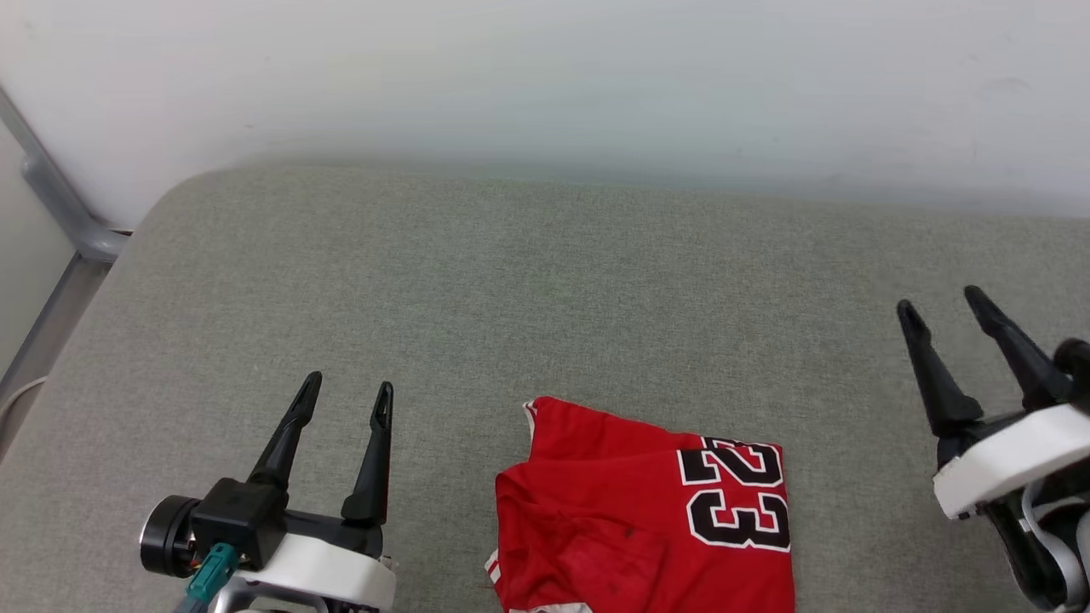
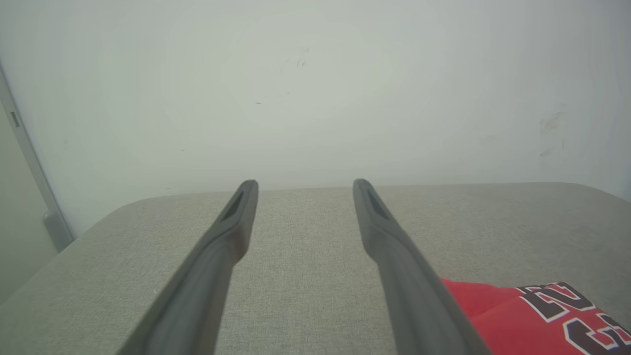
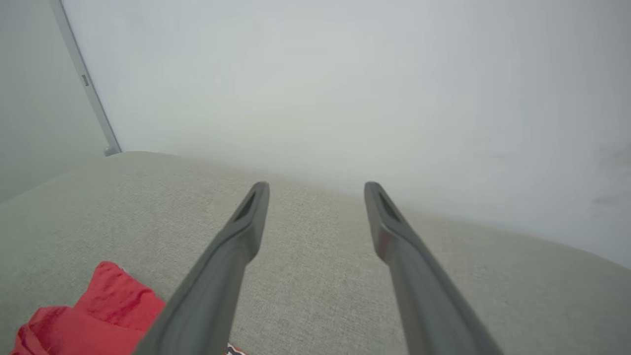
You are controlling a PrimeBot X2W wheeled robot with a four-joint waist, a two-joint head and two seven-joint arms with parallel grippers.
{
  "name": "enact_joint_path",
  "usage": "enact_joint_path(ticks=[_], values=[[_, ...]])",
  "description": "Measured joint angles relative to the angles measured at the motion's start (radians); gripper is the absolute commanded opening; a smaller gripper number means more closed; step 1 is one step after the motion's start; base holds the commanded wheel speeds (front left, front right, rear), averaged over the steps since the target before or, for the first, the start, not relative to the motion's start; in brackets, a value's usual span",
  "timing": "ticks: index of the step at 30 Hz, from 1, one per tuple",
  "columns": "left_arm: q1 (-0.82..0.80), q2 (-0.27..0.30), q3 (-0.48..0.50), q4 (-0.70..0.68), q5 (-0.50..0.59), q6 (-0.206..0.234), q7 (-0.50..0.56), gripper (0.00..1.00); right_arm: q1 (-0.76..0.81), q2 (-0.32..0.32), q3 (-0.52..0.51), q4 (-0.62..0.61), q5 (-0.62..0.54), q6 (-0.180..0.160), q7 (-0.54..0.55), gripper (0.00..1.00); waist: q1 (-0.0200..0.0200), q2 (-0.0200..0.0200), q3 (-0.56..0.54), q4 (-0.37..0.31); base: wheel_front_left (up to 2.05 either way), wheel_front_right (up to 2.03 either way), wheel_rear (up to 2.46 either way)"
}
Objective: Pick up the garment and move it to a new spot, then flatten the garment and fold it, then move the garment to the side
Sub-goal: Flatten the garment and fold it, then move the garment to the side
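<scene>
Grey fabric surface (image 1: pixel 545 281) meets pale wall (image 1: pixel 545 77); garment (image 1: pixel 613 511) folded; left hand (image 1: pixel 349 385), right hand (image 1: pixel 940 300) wide, empty

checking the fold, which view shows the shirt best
Head view: most of the folded shirt is in frame, its 23 print readable. The left wrist view gives a red corner with part of the print; the right wrist view a plain red edge.
</scene>
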Motion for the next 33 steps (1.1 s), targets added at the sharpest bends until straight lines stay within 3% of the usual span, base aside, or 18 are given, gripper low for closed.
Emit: enact_joint_path(ticks=[5, 12, 22, 26, 33], values=[[0.004, -0.008, -0.002, -0.015, 0.002, 0.0, 0.0, 1.0, 0.107, 0.093, -0.094, -0.051, -0.029, 0.0, -0.075, 1.0, 0.0, 0.0, 0.007, -0.012, 0.0, 0.0, 0.0], [0.021, -0.016, -0.002, -0.026, 0.015, 0.0, 0.0, 1.0, 0.176, 0.177, -0.115, -0.057, -0.069, 0.0, -0.128, 1.0, -0.0001, 0.0, 0.008, -0.027, 0.0, 0.0, 0.0], [0.02, -0.012, -0.009, -0.043, 0.038, 0.0, 0.0, 1.0, 0.187, 0.207, -0.098, -0.038, -0.068, 0.0, -0.11, 1.0, 0.0, 0.0, 0.011, -0.025, 0.0, 0.0, 0.0], [0.018, -0.012, -0.01, -0.044, 0.04, 0.0, 0.0, 1.0, 0.193, 0.193, -0.072, -0.043, -0.062, 0.0, -0.014, 1.0, 0.0, 0.0, 0.021, -0.021, 0.0, 0.0, 0.0], [0.0, -0.012, -0.009, -0.04, 0.037, 0.0, 0.0, 1.0, 0.205, 0.169, -0.063, -0.114, 0.019, 0.0, 0.421, 1.0, -0.0001, 0.0, 0.057, -0.012, 0.0, 0.0, 0.0]])
